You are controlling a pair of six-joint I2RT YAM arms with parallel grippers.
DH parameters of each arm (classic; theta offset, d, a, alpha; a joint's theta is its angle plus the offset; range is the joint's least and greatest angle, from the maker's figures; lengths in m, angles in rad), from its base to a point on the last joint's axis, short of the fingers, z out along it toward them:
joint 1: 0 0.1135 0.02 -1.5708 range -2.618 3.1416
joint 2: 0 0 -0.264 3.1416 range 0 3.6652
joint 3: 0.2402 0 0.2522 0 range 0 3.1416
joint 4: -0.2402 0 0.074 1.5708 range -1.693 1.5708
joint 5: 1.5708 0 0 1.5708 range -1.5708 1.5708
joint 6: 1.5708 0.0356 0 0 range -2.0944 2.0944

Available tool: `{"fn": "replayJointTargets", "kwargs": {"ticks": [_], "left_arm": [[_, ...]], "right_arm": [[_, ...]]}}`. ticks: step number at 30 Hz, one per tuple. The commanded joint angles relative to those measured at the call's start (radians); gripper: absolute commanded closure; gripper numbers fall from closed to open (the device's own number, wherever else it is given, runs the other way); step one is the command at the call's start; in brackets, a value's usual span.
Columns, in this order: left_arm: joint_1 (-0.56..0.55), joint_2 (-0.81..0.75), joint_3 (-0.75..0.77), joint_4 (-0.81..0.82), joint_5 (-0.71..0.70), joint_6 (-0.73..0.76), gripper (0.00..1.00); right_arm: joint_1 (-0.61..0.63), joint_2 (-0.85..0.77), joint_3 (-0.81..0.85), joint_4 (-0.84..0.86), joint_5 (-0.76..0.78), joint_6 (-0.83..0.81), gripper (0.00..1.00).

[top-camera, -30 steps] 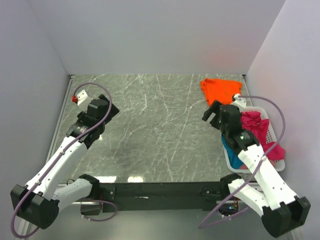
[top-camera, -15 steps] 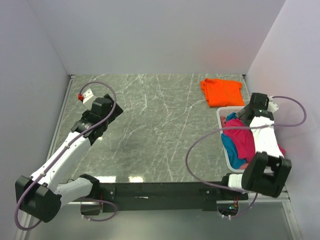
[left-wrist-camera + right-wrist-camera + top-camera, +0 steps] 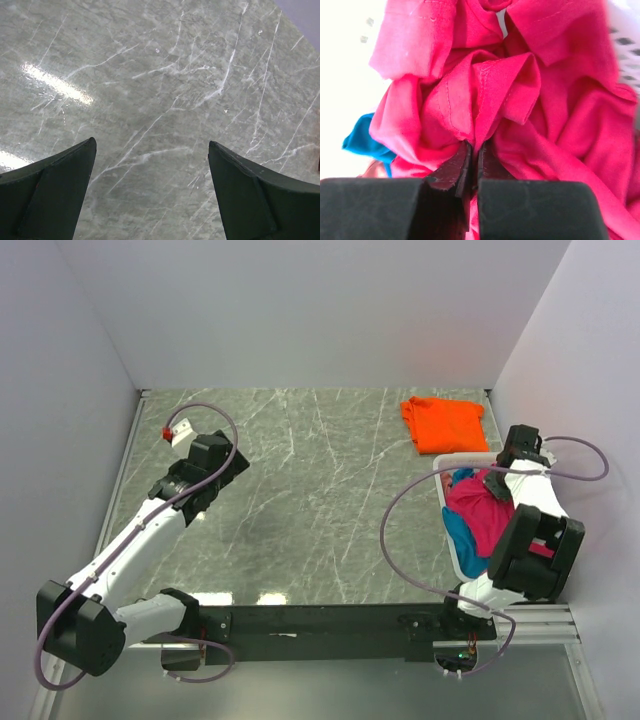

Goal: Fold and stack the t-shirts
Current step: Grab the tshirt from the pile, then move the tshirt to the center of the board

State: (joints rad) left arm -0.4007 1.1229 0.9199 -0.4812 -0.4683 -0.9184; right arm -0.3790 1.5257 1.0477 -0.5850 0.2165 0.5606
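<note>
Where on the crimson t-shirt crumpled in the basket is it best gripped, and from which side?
Grip an upstanding fold of the crimson t-shirt from above. It lies bunched in the white basket, whose walls block the sides, and its ridges are thin enough to pinch. The right pincer is shut on one fold.

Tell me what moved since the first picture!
The right tool swung back from beside the orange t-shirt, dropped into the basket and pinched a fold of the crimson t-shirt. The orange t-shirt stayed put. The left tool barely shifted and is open above the table.
</note>
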Motion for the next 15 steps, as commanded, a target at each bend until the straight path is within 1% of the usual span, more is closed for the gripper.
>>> {"fn": "replayJointTargets", "kwargs": {"ticks": [1, 6, 7, 9, 10, 12, 15], "left_arm": [[-0.003, -0.035, 0.027, 0.021, -0.006, 0.012, 0.01], [-0.003, -0.046, 0.020, 0.039, 0.016, 0.018, 0.01], [-0.003, -0.045, 0.019, 0.039, 0.019, 0.018, 0.01], [-0.003, -0.044, 0.019, 0.042, 0.022, 0.021, 0.01], [-0.003, -0.043, 0.020, 0.044, 0.025, 0.023, 0.01], [-0.001, -0.044, 0.020, 0.046, 0.030, 0.024, 0.01], [-0.003, -0.052, 0.017, 0.050, 0.039, 0.026, 0.01]], "right_arm": [[-0.003, -0.135, 0.083, -0.009, 0.064, 0.001, 1.00], [-0.003, -0.314, 0.170, -0.113, 0.104, -0.022, 1.00], [-0.001, -0.369, 0.205, -0.122, 0.103, -0.030, 1.00], [-0.003, -0.418, 0.248, -0.157, 0.087, -0.045, 1.00], [-0.001, -0.456, 0.302, -0.176, 0.078, -0.056, 1.00], [-0.001, -0.489, 0.362, -0.190, 0.021, -0.070, 1.00], [0.002, -0.513, 0.545, -0.231, -0.072, -0.097, 1.00]]}}
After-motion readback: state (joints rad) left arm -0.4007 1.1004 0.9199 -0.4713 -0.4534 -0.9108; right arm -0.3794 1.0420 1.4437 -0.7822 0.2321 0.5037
